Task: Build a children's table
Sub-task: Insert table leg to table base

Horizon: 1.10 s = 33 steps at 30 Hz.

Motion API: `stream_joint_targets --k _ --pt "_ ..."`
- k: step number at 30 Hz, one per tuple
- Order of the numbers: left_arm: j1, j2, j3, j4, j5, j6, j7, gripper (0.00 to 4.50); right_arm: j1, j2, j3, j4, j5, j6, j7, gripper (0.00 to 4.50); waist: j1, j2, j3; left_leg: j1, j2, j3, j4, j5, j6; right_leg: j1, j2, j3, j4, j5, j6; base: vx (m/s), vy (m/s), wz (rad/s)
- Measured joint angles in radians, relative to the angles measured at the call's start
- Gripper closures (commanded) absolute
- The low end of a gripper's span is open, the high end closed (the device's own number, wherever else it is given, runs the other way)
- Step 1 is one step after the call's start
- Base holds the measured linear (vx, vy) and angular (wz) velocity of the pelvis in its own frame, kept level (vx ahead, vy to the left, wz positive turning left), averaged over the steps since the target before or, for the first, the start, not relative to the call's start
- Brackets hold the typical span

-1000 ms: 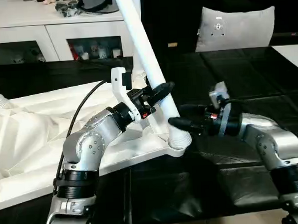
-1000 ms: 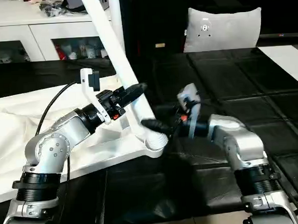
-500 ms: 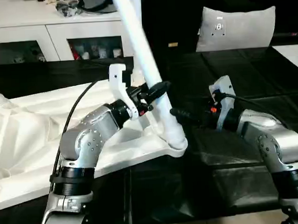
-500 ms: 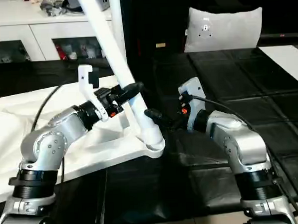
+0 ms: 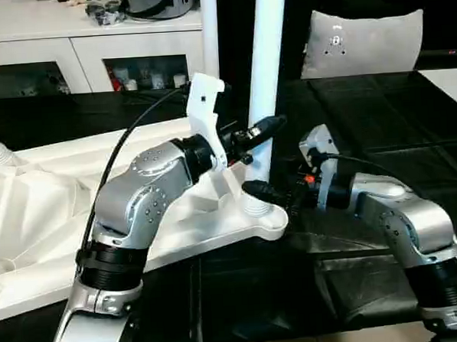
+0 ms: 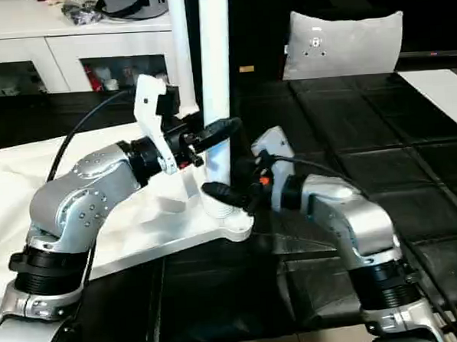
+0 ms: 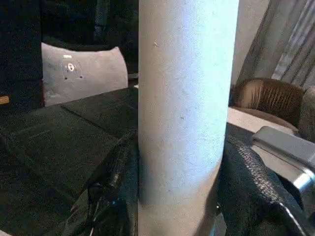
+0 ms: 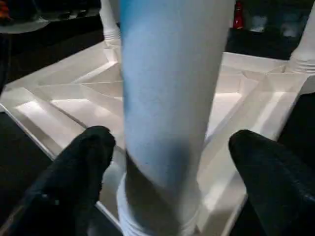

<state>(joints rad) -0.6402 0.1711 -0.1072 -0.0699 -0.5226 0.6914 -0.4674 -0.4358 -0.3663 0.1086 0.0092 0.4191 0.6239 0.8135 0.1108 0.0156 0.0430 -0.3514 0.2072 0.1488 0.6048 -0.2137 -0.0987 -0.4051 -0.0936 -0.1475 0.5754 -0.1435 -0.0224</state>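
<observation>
Tabletop [image 5: 178, 235] of white ribbed plastic lies upside down — a long white tubular leg [image 5: 265, 69] stands upright in its corner socket, left claw [image 5: 258, 129] clenched around it, right claw [image 5: 262, 192] released beside its base.

Left arm reaches forward from the shoulder, elbow bent, forearm angled up toward the upright leg [image 5: 267, 69]. Left gripper [image 5: 266, 128] closed on the leg partway up, one finger [image 7: 248, 182] on each side, wrist rolled. Right arm bent inward, forearm level. Right gripper [image 8: 172, 167] at the leg's foot, fingers [image 8: 83, 162] spread wide, clear of it both sides.
</observation>
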Motion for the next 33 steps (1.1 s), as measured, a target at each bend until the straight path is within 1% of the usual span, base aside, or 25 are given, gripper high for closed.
stream_joint_targets --k 2,3,5,8,9,11,12,13,14,17,18,19,21,22,23,33 --pt "0.0 0.0 -0.003 0.0 0.005 0.0 0.0 2.41 0.0 0.0 -0.001 0.0 0.007 0.006 0.002 0.36 0.0 -0.001 0.0 0.0 0.0 0.0 0.0 0.0 0.0 0.0 0.0 0.0 0.0 0.0 0.0 0.0 0.0 0.0" --pt "0.001 0.0 -0.005 0.0 0.007 0.0 0.0 2.41 0.0 0.0 -0.001 0.0 0.009 0.008 0.001 0.59 0.0 -0.001 0.001 0.0 0.0 0.0 0.0 0.0 0.0 0.0 0.0 0.0 0.0 0.0 0.0 0.0 0.0 0.0" --pt "0.002 -0.002 -0.008 0.0 0.007 0.0 0.0 2.41 -0.001 0.006 -0.004 0.002 0.011 0.018 -0.001 0.67 0.0 -0.001 0.001 0.0 0.0 0.0 0.0 0.0 0.0 0.0 0.0 0.0 0.0 0.0 0.0 0.0 0.0 0.0" --pt "0.002 -0.006 -0.01 -0.005 0.008 0.0 0.0 2.41 -0.002 0.03 -0.015 0.009 0.021 0.025 -0.005 1.05 0.0 -0.001 0.001 0.0 0.0 0.0 0.0 0.0 0.0 0.0 0.0 0.0 0.0 0.0 0.0 0.0 0.0 0.0" --pt "0.002 -0.007 -0.01 -0.005 0.009 0.0 0.0 2.41 -0.003 0.037 -0.019 0.013 0.024 0.027 -0.008 1.05 0.0 -0.001 0.001 0.0 0.0 0.0 0.0 0.0 0.0 0.0 0.0 0.0 0.0 0.0 0.0 0.0 0.0 0.0" --pt "0.002 -0.01 -0.013 -0.005 0.01 0.0 0.0 2.41 -0.004 0.041 -0.022 0.017 0.031 0.034 -0.015 1.27 0.0 -0.001 0.001 0.0 0.0 0.0 0.0 0.0 0.0 0.0 0.0 0.0 0.0 0.0 0.0 0.0 0.0 0.0" --pt "0.002 -0.011 -0.014 -0.005 0.01 0.0 0.0 2.41 -0.005 0.041 -0.022 0.018 0.035 0.036 -0.018 1.27 0.0 -0.001 0.001 0.0 0.0 0.0 0.0 0.0 0.0 0.0 0.0 0.0 0.0 0.0 0.0 0.0 0.0 0.0" --pt "0.002 -0.013 -0.014 -0.005 0.01 0.001 0.0 2.41 -0.008 0.041 -0.022 0.023 0.041 0.041 -0.02 1.48 0.0 -0.001 0.001 0.0 0.0 0.0 0.0 0.0 0.0 0.0 0.0 0.0 0.0 0.0 0.0 0.0 0.0 0.0" --pt "0.002 -0.015 -0.014 -0.005 0.01 0.001 0.0 2.41 -0.008 0.041 -0.022 0.028 0.042 0.042 -0.02 1.48 0.0 -0.001 0.001 0.0 0.0 0.0 0.0 0.0 0.0 0.0 0.0 0.0 0.0 0.0 0.0 0.0 0.0 0.0" --pt "0.002 -0.017 -0.014 -0.013 0.01 0.004 0.0 2.41 -0.008 0.048 -0.022 0.044 0.042 0.046 -0.02 1.78 0.001 -0.002 0.001 0.0 0.0 0.0 0.0 0.0 0.0 0.0 0.0 0.0 0.0 0.0 0.0 0.0 0.0 0.0" --pt "0.002 -0.017 -0.014 -0.018 0.01 0.005 0.0 2.41 -0.008 0.05 -0.022 0.044 0.042 0.047 -0.02 1.78 0.001 -0.002 0.001 0.0 0.0 0.0 0.0 0.0 0.0 0.0 0.0 0.0 0.0 0.0 0.0 0.0 0.0 0.0" --pt "0.002 -0.018 -0.014 -0.025 0.01 0.006 0.0 2.41 -0.008 0.052 -0.022 0.044 0.042 0.05 -0.02 2.0 0.0 -0.002 0.001 0.0 0.0 0.0 0.0 0.0 0.0 0.0 0.0 0.0 0.0 0.0 0.0 0.0 0.0 0.0" --pt "0.002 -0.02 -0.014 -0.027 0.01 0.006 0.001 2.41 -0.008 0.052 -0.022 0.044 0.042 0.052 -0.019 2.0 0.0 -0.002 0.001 0.0 0.0 0.0 0.0 0.0 0.0 0.0 0.0 0.0 0.0 0.0 0.0 0.0 0.0 0.0" --pt "0.002 -0.021 -0.014 -0.027 0.01 0.008 0.001 2.41 -0.008 0.052 -0.021 0.044 0.042 0.052 -0.018 2.28 0.0 -0.003 0.002 0.0 0.0 0.0 0.0 0.0 0.0 0.0 0.0 0.0 0.0 0.0 0.0 0.0 0.0 0.0" --pt "0.002 -0.022 -0.014 -0.027 0.01 0.008 0.002 2.41 -0.008 0.052 -0.021 0.044 0.042 0.052 -0.017 2.37 0.001 -0.003 0.002 0.0 0.0 0.0 0.0 0.0 0.0 0.0 0.0 0.0 0.0 0.0 0.0 0.0 0.0 0.0" --pt "0.002 -0.017 -0.018 -0.032 0.013 0.025 0.0 2.41 -0.016 0.051 -0.002 0.051 0.039 0.048 -0.006 2.54 0.0 -0.003 0.002 0.0 0.0 0.0 0.0 0.0 0.0 0.0 0.0 0.0 0.0 0.0 0.0 0.0 0.0 0.0"
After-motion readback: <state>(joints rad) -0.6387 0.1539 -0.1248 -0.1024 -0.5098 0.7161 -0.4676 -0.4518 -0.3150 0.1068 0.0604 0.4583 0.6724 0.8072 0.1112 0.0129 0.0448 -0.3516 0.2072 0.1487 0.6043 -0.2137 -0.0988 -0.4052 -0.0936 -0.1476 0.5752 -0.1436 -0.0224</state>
